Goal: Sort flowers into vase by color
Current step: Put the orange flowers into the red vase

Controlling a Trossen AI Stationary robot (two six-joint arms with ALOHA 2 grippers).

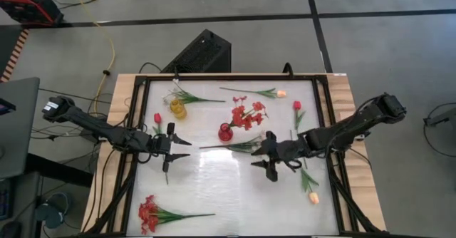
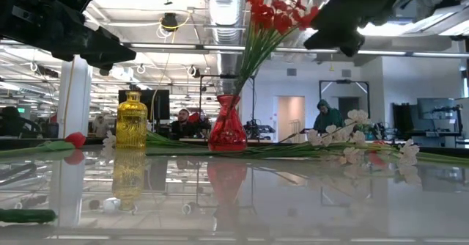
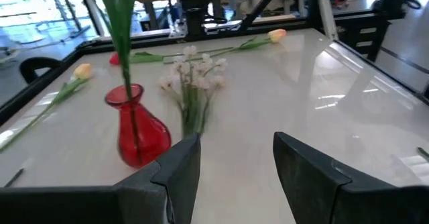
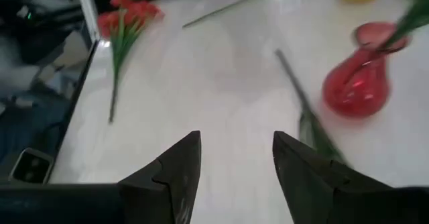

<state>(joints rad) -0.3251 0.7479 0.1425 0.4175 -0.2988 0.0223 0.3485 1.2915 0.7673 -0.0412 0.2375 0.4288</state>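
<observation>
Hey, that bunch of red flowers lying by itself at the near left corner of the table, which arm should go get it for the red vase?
Probably the left. The left gripper hovers open on that side, and the red flower bunch lies below it in the high view. The right gripper, also open, sits farther across the table, nearer the red vase.

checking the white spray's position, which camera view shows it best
The left wrist view: the white small-blossom spray lies unobstructed beside the red glass vase, blossoms and stems distinct. The high view shows it small and pale. The low view shows the blossoms and stems edge-on. The right wrist view shows just its green stem.
</observation>
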